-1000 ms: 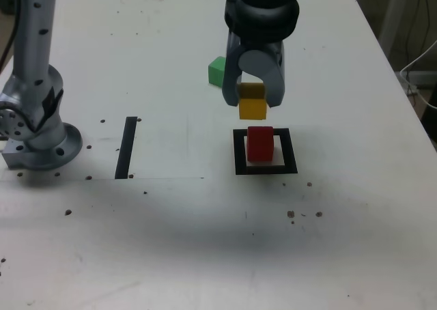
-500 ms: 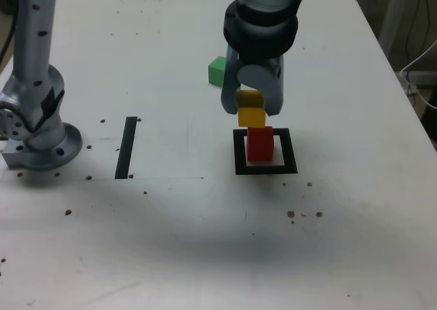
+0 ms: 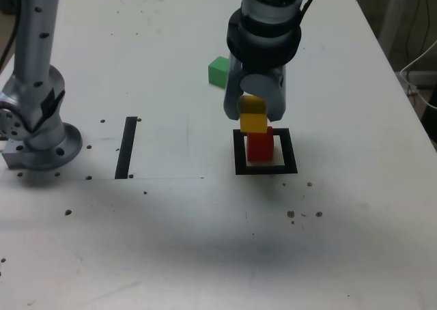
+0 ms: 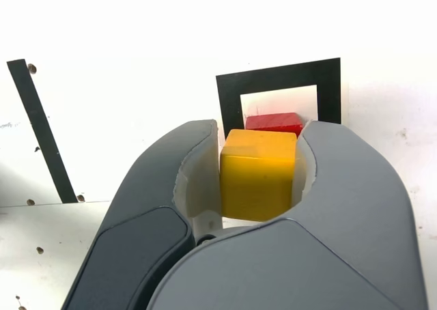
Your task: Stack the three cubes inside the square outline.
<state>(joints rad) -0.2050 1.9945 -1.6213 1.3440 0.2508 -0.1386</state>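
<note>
Exterior view: the yellow cube (image 3: 253, 123) is clamped between the two jaws of the end effector (image 3: 254, 113), directly above the red cube (image 3: 259, 146), its underside at or just over the red cube's top; whether the two touch cannot be told from here. The yellow cube sits slightly toward the exterior view's left of the red one, so their faces are not flush. The red cube stands inside the square outline (image 3: 265, 168), on its white centre.

The wrist view shows the same grip from close by: the end effector (image 4: 259, 177) is closed on the yellow cube (image 4: 258, 173), one pale inner pad against each of two opposite faces, and a strip of the red cube (image 4: 274, 122) shows past the yellow one, with the square outline (image 4: 278, 78) framing it.

The green cube (image 3: 218, 71) rests alone on the tabletop (image 3: 164, 235), farther from the camera and to the exterior view's left of the outline, well apart from the stack. A straight black strip (image 3: 126, 147) lies on the tabletop at the exterior view's left of the outline, and beyond it, near the left edge, stands the arm's grey base (image 3: 37, 136). Small dark specks dot the near part of the tabletop.
</note>
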